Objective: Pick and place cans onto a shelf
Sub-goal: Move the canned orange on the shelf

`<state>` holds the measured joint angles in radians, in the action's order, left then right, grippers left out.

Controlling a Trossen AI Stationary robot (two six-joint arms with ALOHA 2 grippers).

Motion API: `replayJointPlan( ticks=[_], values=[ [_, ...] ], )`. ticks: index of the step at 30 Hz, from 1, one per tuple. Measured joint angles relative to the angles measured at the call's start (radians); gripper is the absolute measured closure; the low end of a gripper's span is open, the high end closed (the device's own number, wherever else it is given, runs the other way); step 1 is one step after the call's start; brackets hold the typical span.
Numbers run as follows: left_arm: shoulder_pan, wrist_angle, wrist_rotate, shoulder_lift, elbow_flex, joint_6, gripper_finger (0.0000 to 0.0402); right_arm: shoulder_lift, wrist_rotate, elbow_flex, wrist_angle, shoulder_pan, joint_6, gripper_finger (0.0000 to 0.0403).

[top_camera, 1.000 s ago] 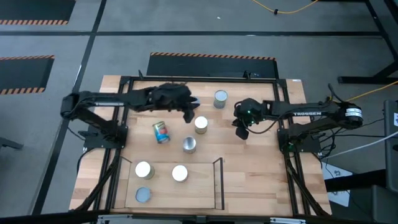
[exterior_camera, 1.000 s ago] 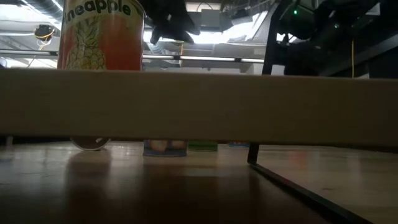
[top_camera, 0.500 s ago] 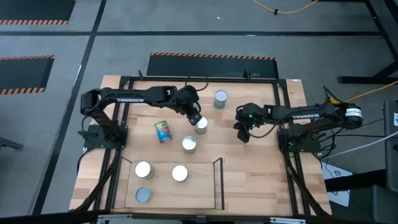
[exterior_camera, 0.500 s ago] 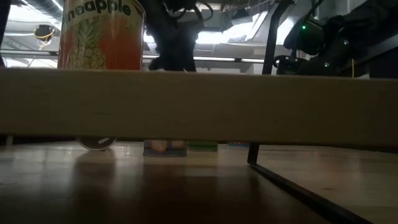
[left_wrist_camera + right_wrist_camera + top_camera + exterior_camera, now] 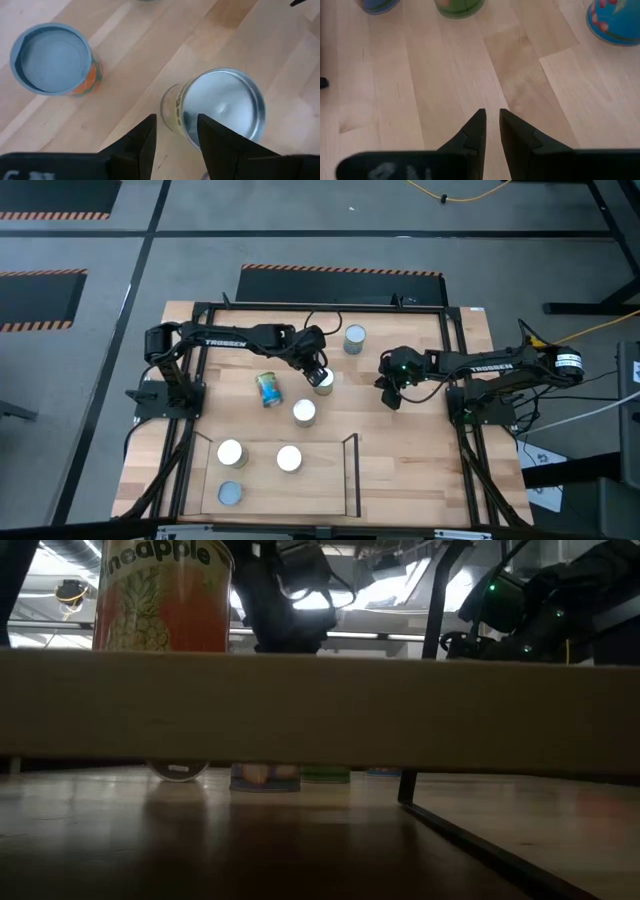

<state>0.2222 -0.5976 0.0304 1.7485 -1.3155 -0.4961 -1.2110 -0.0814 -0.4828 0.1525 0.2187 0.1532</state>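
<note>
Seen from above, the left gripper (image 5: 320, 373) sits over a white-topped can (image 5: 324, 381) near the middle of the table (image 5: 420, 470), apparently lined up to take it. Its jaws stand apart with the can beneath them, not yet gripped as far as can be told. Three cans (image 5: 231, 453) already stand on the shelf (image 5: 320, 485) at the table's near edge. A blue can (image 5: 268, 389) lies tipped over beside the gripper, another white top (image 5: 304, 413) stands between it and the shelf, and a grey top (image 5: 354, 337) sits farther back. The right gripper (image 5: 392, 395) waits over bare wood, well apart from any can.

At table height, the shelf board (image 5: 320, 710) fills the picture, with a pineapple can (image 5: 165, 595) standing on it.

The left wrist view shows the two fingers (image 5: 137, 145) spread, the silver top (image 5: 220, 107) just ahead and partly between them, an orange-labelled can (image 5: 52, 60) nearby.

The right wrist view shows narrow-set jaws holding nothing above plain board.
</note>
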Motion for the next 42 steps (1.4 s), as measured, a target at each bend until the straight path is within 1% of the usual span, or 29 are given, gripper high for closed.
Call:
replayJointPlan(
  ticks=[13, 16, 19, 24, 34, 42],
  values=[
    [-0.001, -0.016, 0.000, 0.039, -0.002, 0.000, 0.0267, 0.000, 0.000, 0.000, -0.007, 0.000, 0.000, 0.0344],
    [-0.001, -0.018, -0.004, 0.040, -0.002, 0.001, 0.0273, 0.000, 0.000, 0.000, -0.007, 0.000, 0.000, 0.0344],
    [-0.001, -0.018, -0.024, 0.040, -0.002, 0.008, 0.0285, 0.000, 0.000, 0.000, -0.007, 0.000, 0.000, 0.0344],
    [-0.001, -0.018, -0.025, 0.040, -0.002, 0.009, 0.0313, 0.000, 0.000, 0.000, -0.009, 0.000, 0.000, 0.0344],
    [-0.001, -0.020, -0.027, 0.040, -0.002, 0.038, 0.0393, 0.000, 0.000, 0.000, -0.015, 0.000, 0.000, 0.0344],
    [-0.001, -0.023, -0.025, 0.034, -0.004, 0.038, 0.0399, 0.000, 0.000, 0.000, -0.015, 0.000, 0.000, 0.0344]
  ],
)
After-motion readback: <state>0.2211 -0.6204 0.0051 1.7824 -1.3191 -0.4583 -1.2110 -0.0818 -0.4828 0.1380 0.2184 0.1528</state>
